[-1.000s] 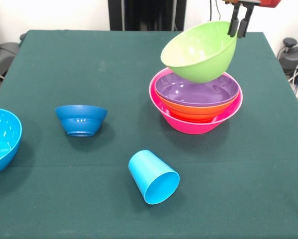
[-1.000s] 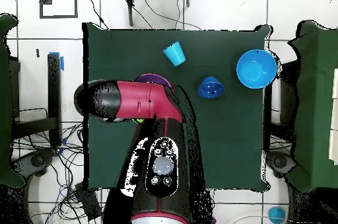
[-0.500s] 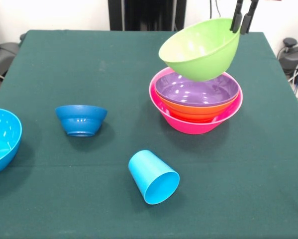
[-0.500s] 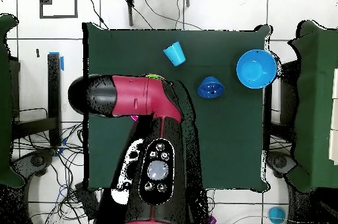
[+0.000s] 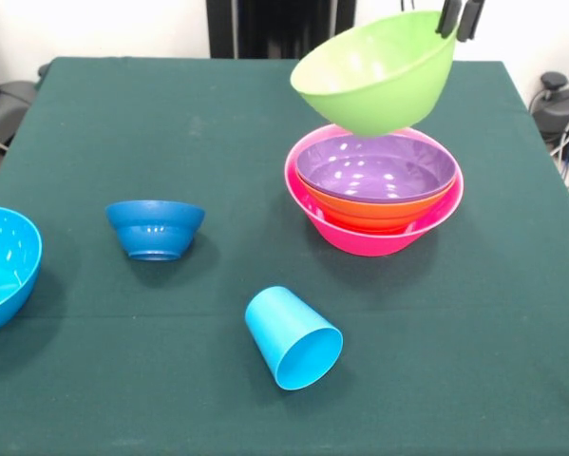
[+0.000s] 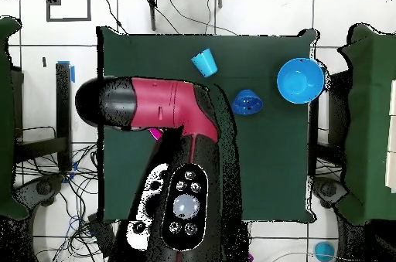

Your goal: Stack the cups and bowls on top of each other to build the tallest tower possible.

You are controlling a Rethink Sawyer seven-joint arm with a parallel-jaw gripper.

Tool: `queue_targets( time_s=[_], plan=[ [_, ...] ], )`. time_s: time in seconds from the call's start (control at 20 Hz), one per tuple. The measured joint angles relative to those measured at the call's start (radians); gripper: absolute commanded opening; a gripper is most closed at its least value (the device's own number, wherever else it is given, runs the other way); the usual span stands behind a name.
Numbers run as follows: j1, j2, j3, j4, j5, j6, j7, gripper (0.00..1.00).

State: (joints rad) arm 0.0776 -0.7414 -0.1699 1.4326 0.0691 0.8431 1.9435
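Front view | hand [image 5: 458, 19] grips lime green bowl [image 5: 374, 73] rim | tilted, glossy, above tower [image 5: 374, 190]

A lime green bowl [image 5: 377, 76] hangs tilted above the tower [image 5: 374, 195] of purple, orange and pink bowls; a sky blue cup [image 5: 293, 337] lies on its side.

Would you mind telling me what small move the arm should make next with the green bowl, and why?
Probably keep lifting it up. The end effector grips the lime green bowl by its rim, tilted and hanging clear above the purple bowl, which sits nested in the orange bowl and the pink bowl. It is still rising, so going higher should keep it clear of the stack.
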Motion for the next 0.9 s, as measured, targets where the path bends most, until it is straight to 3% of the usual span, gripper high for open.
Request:
queue_targets(
  time_s=[0.3,0.9],
  plan=[
    [0.033,0.001,-0.06,-0.071,-0.002,0.074,0.0,0.0],
    [0.103,0.048,-0.121,-0.152,-0.002,0.077,0.037,0.0]
  ],
)
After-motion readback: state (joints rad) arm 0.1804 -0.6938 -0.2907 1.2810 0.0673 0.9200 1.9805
